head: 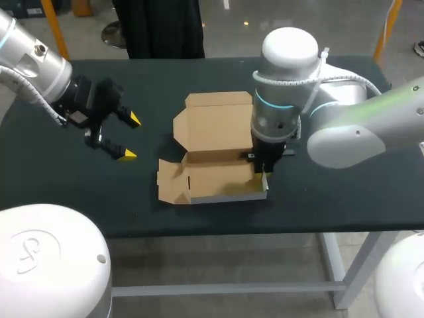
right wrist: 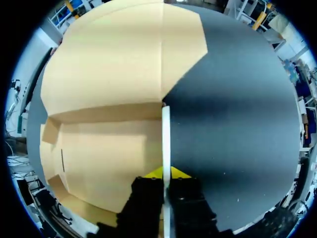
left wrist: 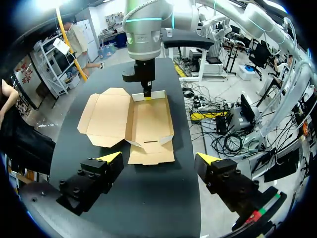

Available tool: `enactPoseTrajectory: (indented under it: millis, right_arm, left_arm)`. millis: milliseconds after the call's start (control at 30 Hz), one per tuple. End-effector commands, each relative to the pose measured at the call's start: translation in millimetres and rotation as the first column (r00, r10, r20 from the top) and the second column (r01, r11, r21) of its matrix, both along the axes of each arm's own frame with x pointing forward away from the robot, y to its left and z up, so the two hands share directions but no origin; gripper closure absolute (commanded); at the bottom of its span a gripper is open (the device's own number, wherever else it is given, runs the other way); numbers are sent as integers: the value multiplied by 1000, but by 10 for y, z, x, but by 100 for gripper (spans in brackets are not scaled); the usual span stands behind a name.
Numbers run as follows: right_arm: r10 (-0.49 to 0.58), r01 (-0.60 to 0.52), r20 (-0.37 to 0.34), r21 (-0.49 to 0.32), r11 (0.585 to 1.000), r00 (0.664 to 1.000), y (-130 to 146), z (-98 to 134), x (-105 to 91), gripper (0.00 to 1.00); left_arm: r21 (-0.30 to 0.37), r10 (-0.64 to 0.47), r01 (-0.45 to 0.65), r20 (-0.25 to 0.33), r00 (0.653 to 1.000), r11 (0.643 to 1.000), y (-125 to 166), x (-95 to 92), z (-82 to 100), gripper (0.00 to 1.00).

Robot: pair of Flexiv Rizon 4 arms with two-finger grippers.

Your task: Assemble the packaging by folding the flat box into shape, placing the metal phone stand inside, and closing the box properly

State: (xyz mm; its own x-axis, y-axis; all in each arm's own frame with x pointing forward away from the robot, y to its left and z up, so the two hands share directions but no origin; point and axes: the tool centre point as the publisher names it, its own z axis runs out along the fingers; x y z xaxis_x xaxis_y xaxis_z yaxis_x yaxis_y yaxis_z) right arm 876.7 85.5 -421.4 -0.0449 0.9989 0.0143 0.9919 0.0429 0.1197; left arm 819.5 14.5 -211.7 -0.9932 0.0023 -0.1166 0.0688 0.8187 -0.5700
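The job is at an early stage. The box (head: pixel 215 152) lies about the middle of the worktop (head: pixel 99 192), a little toward its near edge, and is only part folded. The tray's near wall (head: pixel 228 195) stands up. The right side wall (right wrist: pixel 166 134) is upright with the right hand (head: pixel 265 177) clamped on its top edge, one finger on each face. The left end flaps (head: pixel 171 182) are splayed out and not yet tucked, and the lid (head: pixel 213 126) lies open and flat toward the far edge. No stand shows in any view, so I judge that finishing the walls, loading the stand and closing the lid are all left to do.

The left hand (head: pixel 131 137) hovers over the left part of the worktop, well apart from the box, its fingers spread wide and holding nothing.

The box is thin brown cardboard, matt and creased along its fold lines, with a white outer face showing on the raised walls. There is a slot in the tray floor, and the lid's corners are cut at an angle. The worktop is dark, smooth and dull.
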Motion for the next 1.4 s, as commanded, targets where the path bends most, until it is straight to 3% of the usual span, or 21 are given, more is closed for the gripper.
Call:
enactPoseTrajectory:
  millis: [33,867,967,1000,1067,1100,1167,1233,1333,1400]
  right_arm:
    - [-3,3,-20,-12,1000,1000,42,9,42,100]
    - [-13,13,-31,-8,1000,999,42,5,41,100]
    - [-13,13,-31,-8,1000,999,42,5,41,100]
    - [-13,13,-31,-8,1000,999,42,5,41,100]
    - [-13,13,-31,-8,1000,999,42,5,41,100]
    - [-13,13,-31,-8,1000,999,42,5,41,100]
    - [-13,13,-31,-8,1000,999,42,5,41,100]
    - [-13,13,-31,-8,1000,999,42,5,41,100]
    - [-13,13,-31,-8,1000,999,42,5,41,100]
    - [-13,13,-31,-8,1000,999,42,5,41,100]
  left_arm:
    - [5,0,0,-2,1000,1000,0,-4,10,0]
    - [5,0,0,-2,1000,1000,0,-4,10,0]
    - [-2,99,-99,-37,994,995,-7,5,-28,0]
    - [-16,146,-148,-74,986,989,3,-8,-41,0]
    - [-23,312,-318,-144,939,948,13,-28,-50,0]
    - [-13,410,-420,-192,892,907,9,-29,-53,0]
    - [50,586,-601,-295,754,798,5,-13,-75,0]
    - [103,684,-705,-375,626,701,37,-19,-123,0]
    - [178,780,-812,-447,437,556,74,-57,-223,0]
    - [214,799,-844,-496,340,492,97,-75,-288,0]
